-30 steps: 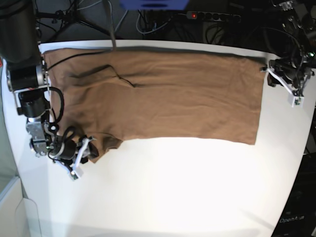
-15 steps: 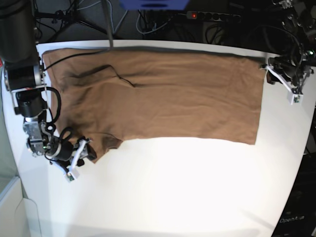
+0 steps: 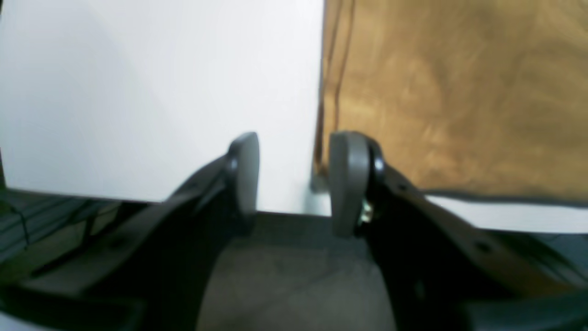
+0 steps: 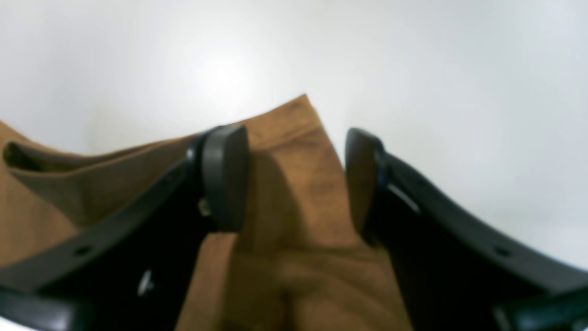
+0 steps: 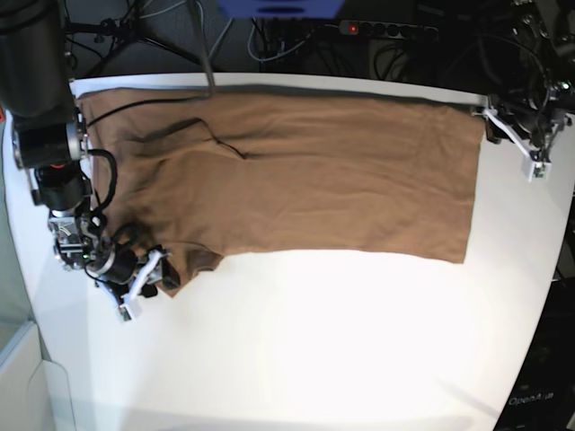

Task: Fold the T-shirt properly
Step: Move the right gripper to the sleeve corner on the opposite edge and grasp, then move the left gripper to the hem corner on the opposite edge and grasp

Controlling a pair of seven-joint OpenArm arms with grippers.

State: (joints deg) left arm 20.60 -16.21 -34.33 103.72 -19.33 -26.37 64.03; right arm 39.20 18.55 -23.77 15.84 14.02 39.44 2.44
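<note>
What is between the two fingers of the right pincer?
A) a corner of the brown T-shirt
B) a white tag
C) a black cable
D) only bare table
A: in the right wrist view, the right pincer stands open with a corner of the T-shirt lying between its fingers, over the white table.

You see the left gripper w/ jaws apart, nothing between them; the T-shirt lies flat at upper right, its hem edge just beside the right-hand finger; white table fills the left.
</note>
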